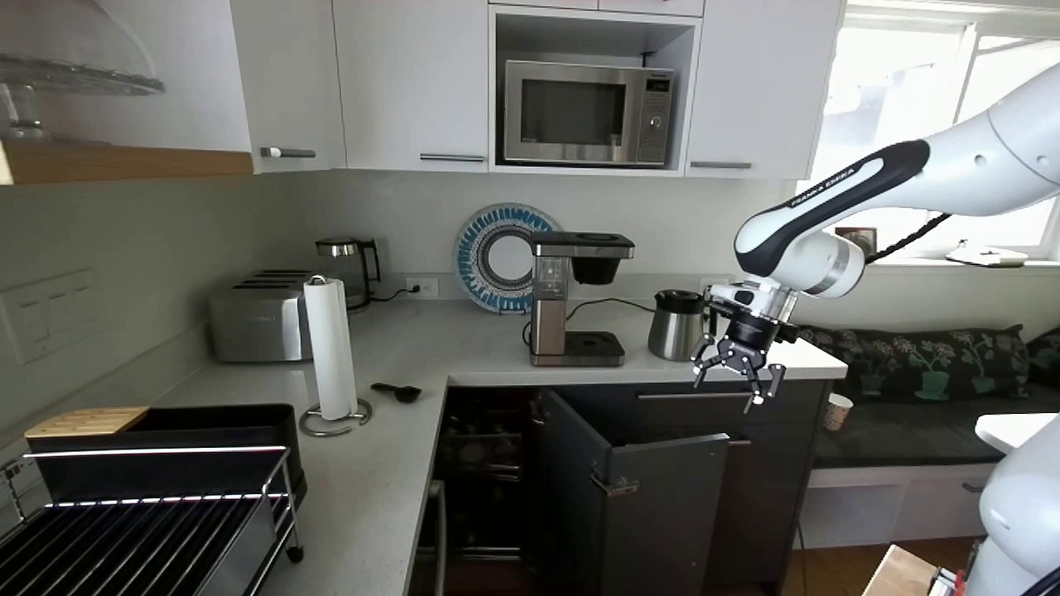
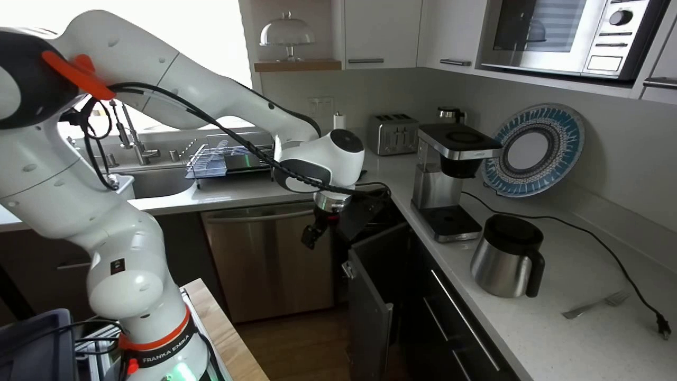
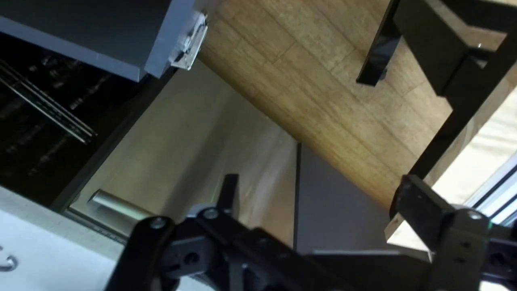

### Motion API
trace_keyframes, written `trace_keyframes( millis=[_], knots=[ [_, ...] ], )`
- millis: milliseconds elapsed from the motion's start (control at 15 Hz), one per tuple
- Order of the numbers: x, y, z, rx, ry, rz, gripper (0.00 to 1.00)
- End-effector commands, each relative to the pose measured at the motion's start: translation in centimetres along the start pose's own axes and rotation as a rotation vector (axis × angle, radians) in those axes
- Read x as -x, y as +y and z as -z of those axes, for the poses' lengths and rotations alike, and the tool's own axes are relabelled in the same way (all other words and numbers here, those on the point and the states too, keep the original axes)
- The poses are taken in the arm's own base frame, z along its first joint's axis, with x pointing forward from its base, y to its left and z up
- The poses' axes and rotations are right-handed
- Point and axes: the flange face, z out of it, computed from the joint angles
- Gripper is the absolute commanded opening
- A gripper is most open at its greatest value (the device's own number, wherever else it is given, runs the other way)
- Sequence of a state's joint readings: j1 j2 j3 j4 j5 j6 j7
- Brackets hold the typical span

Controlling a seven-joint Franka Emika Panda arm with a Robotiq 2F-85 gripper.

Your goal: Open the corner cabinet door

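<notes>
Near the open corner cabinet door (image 1: 667, 513), the fingers (image 3: 428, 212) stood wide and empty, though I feared a careless sweep might knock it closed.

In an exterior view, the cabinet door (image 1: 658, 513), at lower middle, is plain dark grey. The arm (image 1: 977, 165), at upper right, is white and black; its gripper (image 1: 737, 387) is mostly black. The round plate (image 1: 507, 258), near the centre, has blue, grey and white rings. The cushion (image 1: 898, 364), at right, has a green flowerpot pattern on black.
</notes>
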State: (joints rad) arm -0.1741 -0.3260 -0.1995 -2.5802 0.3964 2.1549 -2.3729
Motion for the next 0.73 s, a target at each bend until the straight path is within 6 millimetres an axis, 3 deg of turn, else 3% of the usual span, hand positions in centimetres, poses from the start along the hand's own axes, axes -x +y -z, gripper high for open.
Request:
trace_keyframes(
  millis=[0, 67, 133, 333, 667],
  knots=[
    [-2.9, -0.8, 1.9, 0.100, 0.133, -0.110, 1.00],
    [-3.8, -0.3, 2.1, 0.184, 0.120, -0.088, 1.00],
    [-2.0, 0.2, 1.8, 0.094, 0.092, -0.075, 1.00],
    [-3.5, 0.4, 2.4, 0.153, 0.111, -0.070, 1.00],
    [-3.5, 0.1, 2.2, 0.157, 0.113, -0.076, 1.00]
  ],
)
